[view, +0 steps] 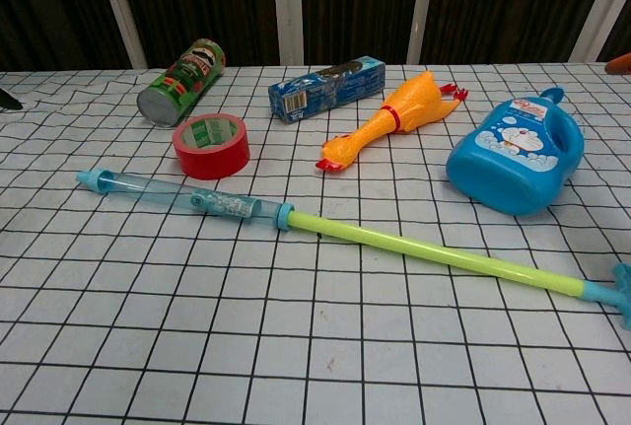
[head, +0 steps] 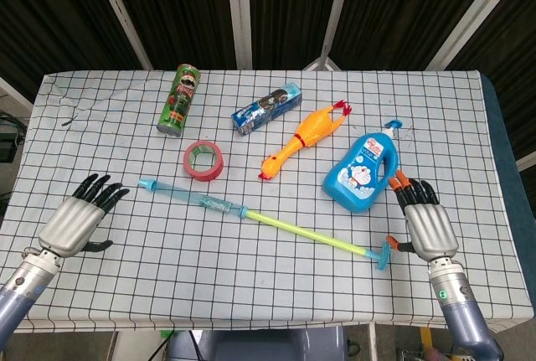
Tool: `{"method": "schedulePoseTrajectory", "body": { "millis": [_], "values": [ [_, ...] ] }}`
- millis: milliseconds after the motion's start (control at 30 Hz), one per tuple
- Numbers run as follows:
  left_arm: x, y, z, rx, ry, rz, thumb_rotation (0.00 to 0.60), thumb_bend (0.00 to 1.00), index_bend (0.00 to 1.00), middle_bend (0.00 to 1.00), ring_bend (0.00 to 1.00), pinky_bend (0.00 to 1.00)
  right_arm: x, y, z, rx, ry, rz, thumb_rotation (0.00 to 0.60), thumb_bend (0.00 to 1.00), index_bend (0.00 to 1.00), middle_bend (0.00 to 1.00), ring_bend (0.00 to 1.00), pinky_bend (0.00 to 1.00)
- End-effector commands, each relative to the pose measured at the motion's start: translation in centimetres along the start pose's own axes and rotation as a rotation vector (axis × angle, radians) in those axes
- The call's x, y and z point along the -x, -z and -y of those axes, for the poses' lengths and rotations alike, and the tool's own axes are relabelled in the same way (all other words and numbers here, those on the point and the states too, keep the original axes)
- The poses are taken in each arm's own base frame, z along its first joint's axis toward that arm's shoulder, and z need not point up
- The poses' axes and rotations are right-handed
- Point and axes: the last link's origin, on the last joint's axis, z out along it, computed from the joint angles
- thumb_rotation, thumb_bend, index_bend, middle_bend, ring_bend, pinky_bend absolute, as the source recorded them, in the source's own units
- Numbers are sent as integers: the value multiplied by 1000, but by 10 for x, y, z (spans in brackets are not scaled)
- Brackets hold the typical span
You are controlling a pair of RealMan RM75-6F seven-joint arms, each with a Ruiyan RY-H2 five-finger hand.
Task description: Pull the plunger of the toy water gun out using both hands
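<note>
Both hands hold nothing. The left hand [head: 74,220] is held above the near left of the table [head: 469,93], back up, its dark fingers [head: 100,189] spread a little and pointing toward the far right. The right hand [head: 427,223] is held up at the near right, fingers extended and slightly apart, tips pointing away toward the far edge; its thumb [head: 394,241] is close to the plunger's T-handle [head: 383,254], though I cannot tell whether they touch. In the chest view only a dark sliver at the left edge and an orange fingertip at the right edge show.

Between the hands the toy water gun [head: 194,198] lies flat on the checked cloth, slanting from far left to near right. Its clear blue barrel is on the left, and the yellow-green plunger [head: 306,233] is drawn out long toward the right hand.

Beyond the barrel a red tape roll [head: 203,160] lies flat. Farther back are a green chip can [head: 180,99] on its side, a blue toothpaste box [head: 267,106], a rubber chicken [head: 305,138], and a blue detergent bottle [head: 362,172] just left of the right hand's fingertips.
</note>
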Motion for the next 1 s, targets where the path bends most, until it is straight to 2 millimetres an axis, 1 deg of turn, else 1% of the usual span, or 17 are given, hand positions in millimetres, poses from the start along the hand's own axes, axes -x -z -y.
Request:
{"method": "schedulePoseTrajectory", "body": {
  "millis": [33, 200, 333, 433, 567, 600, 667, 767, 933, 1000],
  "values": [
    [-1, 12, 0, -38, 32, -5, 600, 196, 125, 78, 6, 0, 5, 7, -7, 21, -1, -15, 600, 220, 0, 0, 0, 0],
    [-2, 41, 0, -107, 108, -24, 600, 190, 101, 36, 0, 0, 13, 30, -22, 55, -37, -50, 600, 220, 0, 0, 0, 0],
    [1, 71, 1, -168, 174, -52, 600, 178, 66, 7, 0, 0, 17, 59, -37, 52, -53, -96, 600, 220, 0, 0, 0, 0],
    [5, 88, 1, -193, 179, -64, 600, 177, 55, 0, 0, 0, 20, 76, -48, 51, -39, -118, 600, 220, 0, 0, 0, 0],
    [9, 105, 3, -224, 188, -105, 600, 175, 33, 0, 0, 0, 27, 97, -61, 57, -42, -126, 600, 221, 0, 0, 0, 0],
    [12, 109, 6, -235, 185, -122, 600, 173, 32, 0, 0, 0, 28, 104, -65, 55, -29, -125, 600, 221, 0, 0, 0, 0],
    [15, 113, 8, -241, 178, -130, 600, 170, 29, 0, 0, 0, 28, 112, -68, 42, -12, -130, 600, 220, 0, 0, 0, 0],
    [16, 114, 13, -242, 160, -154, 600, 170, 24, 0, 0, 0, 27, 118, -69, 31, 8, -151, 600, 220, 0, 0, 0, 0],
    [18, 115, 20, -251, 153, -195, 600, 170, 19, 0, 0, 0, 24, 115, -79, 87, -17, -181, 600, 221, 0, 0, 0, 0],
    [19, 115, 23, -264, 161, -202, 600, 170, 19, 0, 0, 0, 21, 110, -83, 111, -18, -195, 600, 220, 0, 0, 0, 0]
  ]
}}
